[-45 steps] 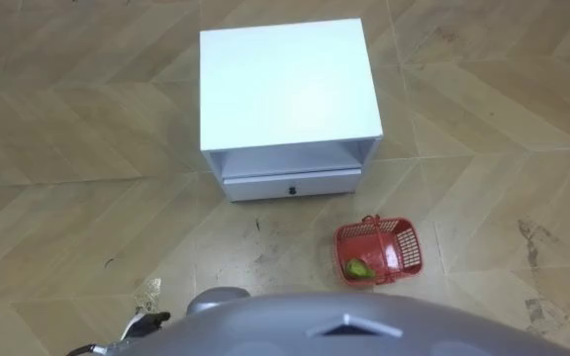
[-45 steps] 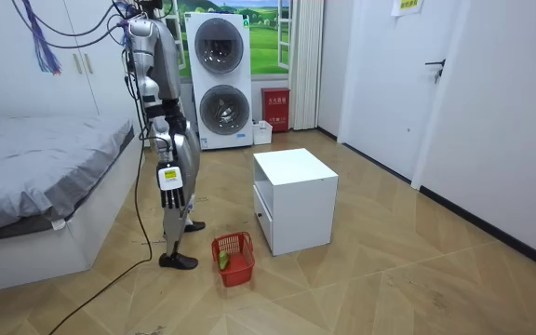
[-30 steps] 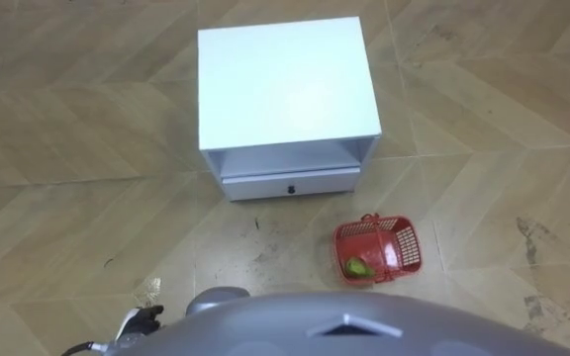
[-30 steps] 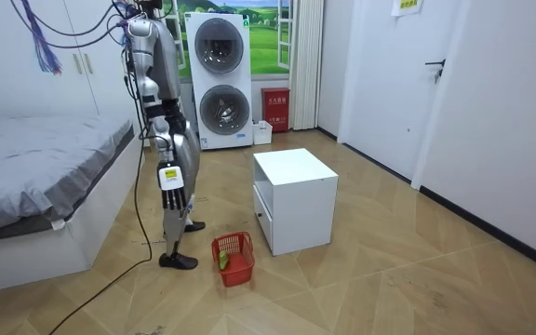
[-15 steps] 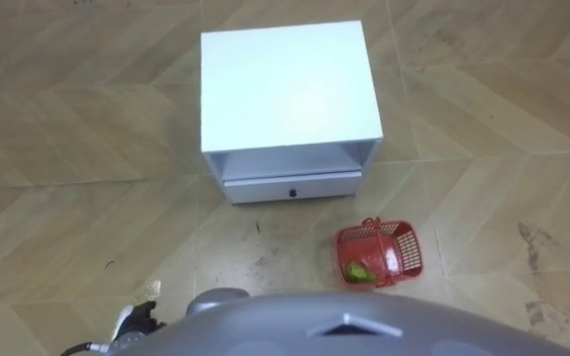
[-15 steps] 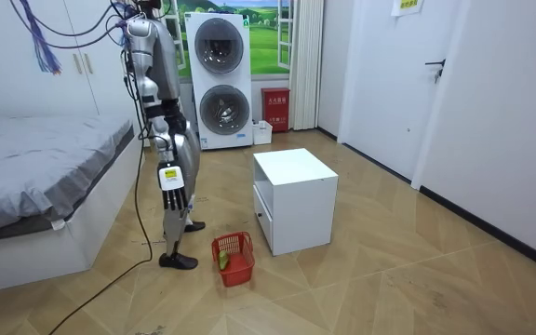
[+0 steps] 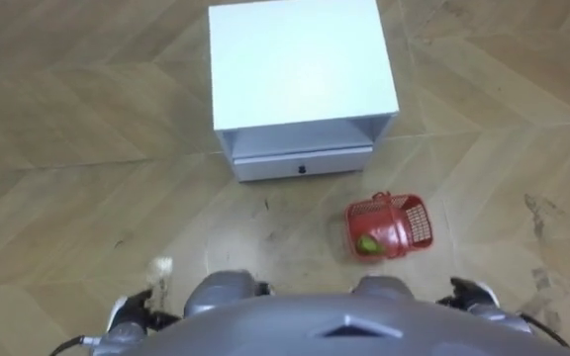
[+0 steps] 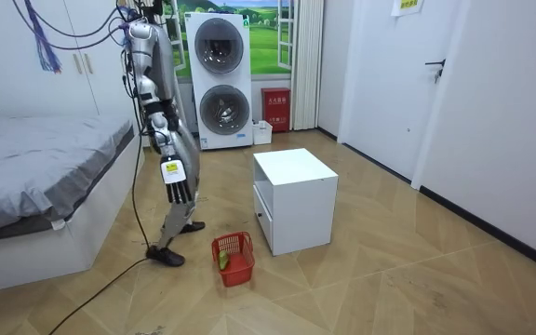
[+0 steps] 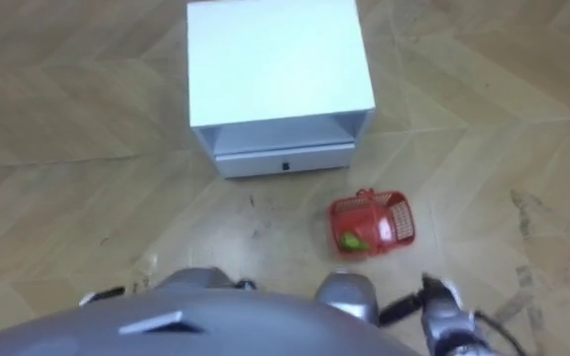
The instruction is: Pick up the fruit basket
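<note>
The red plastic fruit basket stands on the wooden floor, in front of the white cabinet and to its right, with a green fruit inside. The basket's handle lies folded down at its far rim. In the room view I stand a step from the basket, on the room view's left of it, facing the cabinet. My right hand hangs by my thigh with straight fingers, above the basket and apart from it. It also shows low at the right edge. My left hand shows at the lower left.
A white cabinet with an open shelf and a drawer stands just ahead. A small pale scrap lies on the floor at the left. A bed is behind me, stacked washing machines beyond it.
My body has leaned forward and one foot has shifted in the room view. The eye view has moved with it, and both hands now show at its bottom edge. The basket has stayed put.
</note>
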